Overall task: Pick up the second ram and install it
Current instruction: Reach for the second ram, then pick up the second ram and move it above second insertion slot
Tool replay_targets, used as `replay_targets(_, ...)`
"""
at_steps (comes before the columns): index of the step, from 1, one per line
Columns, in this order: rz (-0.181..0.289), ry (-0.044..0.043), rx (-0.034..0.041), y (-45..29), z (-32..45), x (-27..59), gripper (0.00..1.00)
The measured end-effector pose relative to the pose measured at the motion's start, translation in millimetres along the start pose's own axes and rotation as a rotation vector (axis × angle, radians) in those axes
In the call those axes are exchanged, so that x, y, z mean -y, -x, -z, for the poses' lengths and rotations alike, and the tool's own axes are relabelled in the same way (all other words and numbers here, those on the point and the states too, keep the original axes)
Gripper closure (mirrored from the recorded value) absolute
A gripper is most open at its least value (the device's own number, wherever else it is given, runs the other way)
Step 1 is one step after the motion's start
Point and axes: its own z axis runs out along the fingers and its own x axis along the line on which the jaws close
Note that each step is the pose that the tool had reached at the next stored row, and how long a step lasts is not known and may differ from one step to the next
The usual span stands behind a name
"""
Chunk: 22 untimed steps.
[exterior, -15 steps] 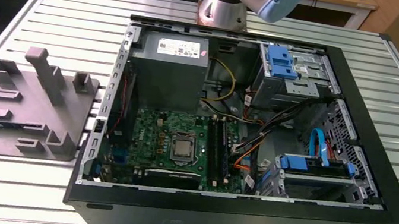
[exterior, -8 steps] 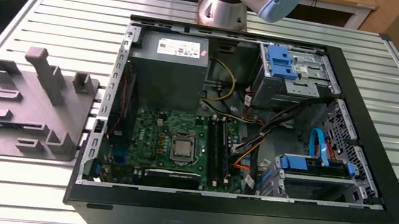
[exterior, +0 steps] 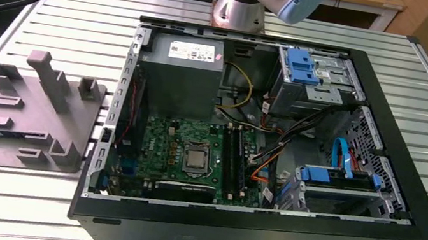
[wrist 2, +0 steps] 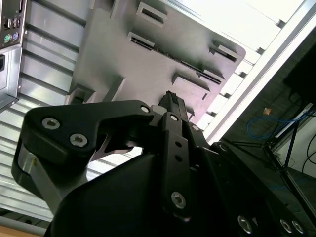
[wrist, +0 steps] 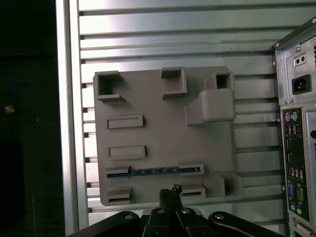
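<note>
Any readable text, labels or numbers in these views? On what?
No text is legible.
Print on the white label of the power supply: too small to read.
Markings on the rear port panel: too small to read.
On the second ram in the grey fixture: nothing readable.

The second ram (wrist: 153, 171) sits in the holder (exterior: 29, 120), at the exterior view's left of the case (exterior: 265, 234).
</note>
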Motion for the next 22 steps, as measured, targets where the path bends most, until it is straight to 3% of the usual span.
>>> replay_targets(15,0.003,0.0002,0.0000,0.0,-0.8,0.0,0.90)
replay_targets(22,0.116,0.0030,-0.0050,0.0,-1.4,0.0,0.90)
